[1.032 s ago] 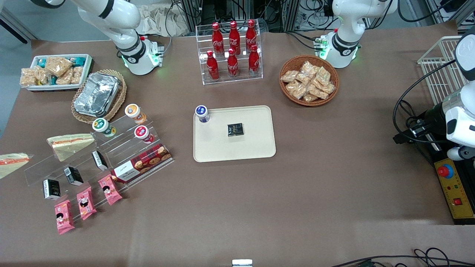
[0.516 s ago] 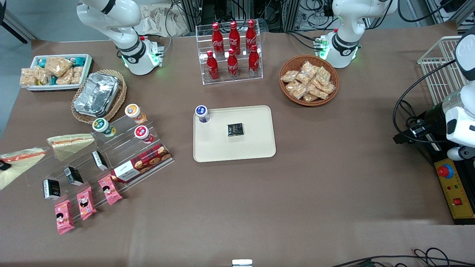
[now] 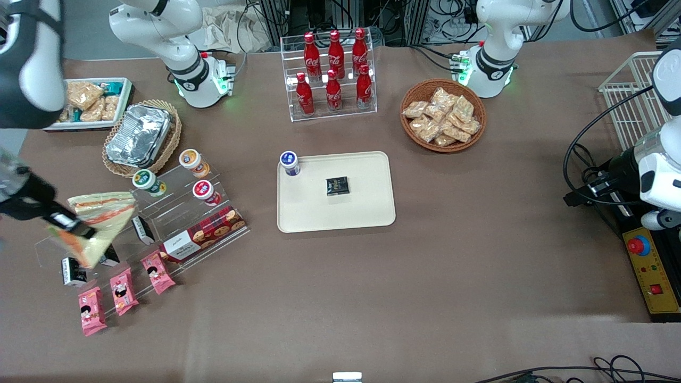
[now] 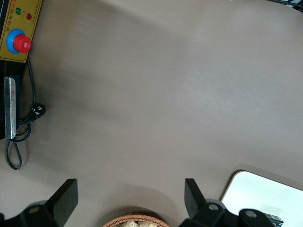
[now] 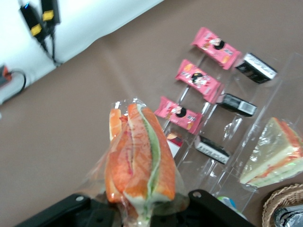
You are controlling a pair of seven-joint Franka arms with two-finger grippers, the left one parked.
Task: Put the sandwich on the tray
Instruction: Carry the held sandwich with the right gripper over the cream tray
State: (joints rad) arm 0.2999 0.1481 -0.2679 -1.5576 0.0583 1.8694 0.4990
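Observation:
My right gripper [image 3: 72,226] is shut on the sandwich [image 3: 98,242], a wrapped wedge with a bright-orange stripe. It holds the sandwich in the air above the clear acrylic shelf [image 3: 159,213], toward the working arm's end of the table. In the right wrist view the sandwich [image 5: 139,156] stands up between the black fingers of the gripper [image 5: 142,210]. The cream-beige tray [image 3: 367,213] lies mid-table, well apart from the gripper. It carries a blue-lidded cup [image 3: 290,162] and a small black packet [image 3: 337,185].
A second wrapped wedge [image 3: 101,200] lies on the shelf just under the held one and shows in the right wrist view [image 5: 274,151]. The shelf also holds small cups, black packets, a biscuit box [image 3: 205,234] and pink snack packs [image 3: 122,290]. Farther from the camera are a foil container in a basket [image 3: 139,135] and a cola rack [image 3: 332,74].
The gripper has come in from the table's edge with the sandwich, moving toward the tray and over the acrylic shelf. The sandwich has tilted.

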